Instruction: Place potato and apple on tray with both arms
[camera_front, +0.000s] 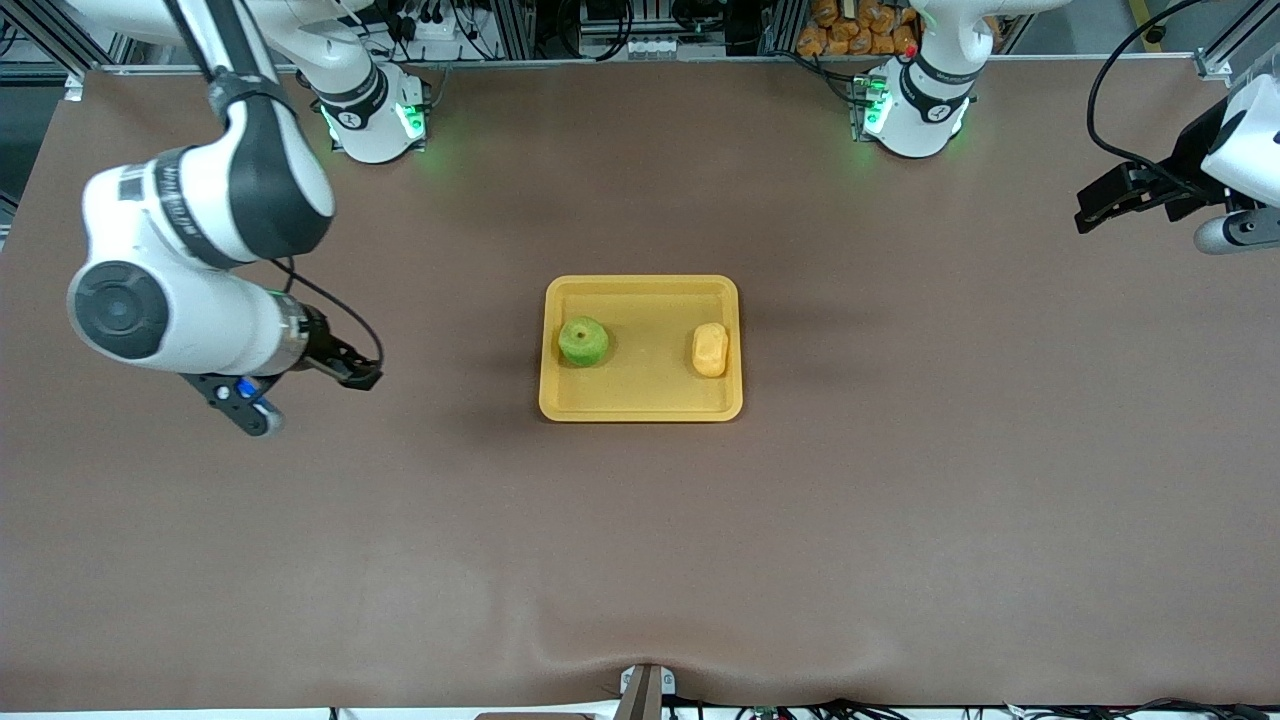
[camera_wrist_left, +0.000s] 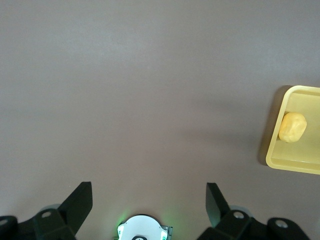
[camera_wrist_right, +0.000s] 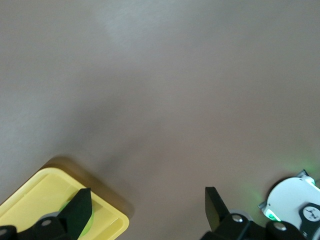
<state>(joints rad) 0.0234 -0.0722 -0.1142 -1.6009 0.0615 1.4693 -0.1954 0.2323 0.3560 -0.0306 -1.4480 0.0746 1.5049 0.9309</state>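
On the brown counter (camera_front: 900, 500), right in the middle, sits the tray (camera_front: 641, 400), and both pieces are aboard. The apple (camera_front: 583, 341) rests on the tray floor at the end toward the right arm's side, the potato (camera_front: 710, 350) at the end toward the left arm's side, the two well apart with bare yellow between them.

Out over the counter at the right arm's end hangs the right claw (camera_front: 345, 372), well clear of the tray. It's released: in the right wrist view the two black fingers (camera_wrist_right: 80, 212) stand spread wide, nothing between them but brown counter. From that claw, the tray corner (camera_wrist_right: 107, 220) shows just past one fingertip, with a sliver of green apple (camera_wrist_right: 89, 220) peeking beside it.

Over at the left arm's end, the left claw (camera_front: 1105, 200) is held up above the counter, well away from the tray. Released as well, and the left wrist view has the fingers (camera_wrist_left: 80, 202) parted wide and empty. From this claw the tray edge (camera_wrist_left: 272, 150) lies off to one side, the potato (camera_wrist_left: 292, 126) sitting just inside the rim.
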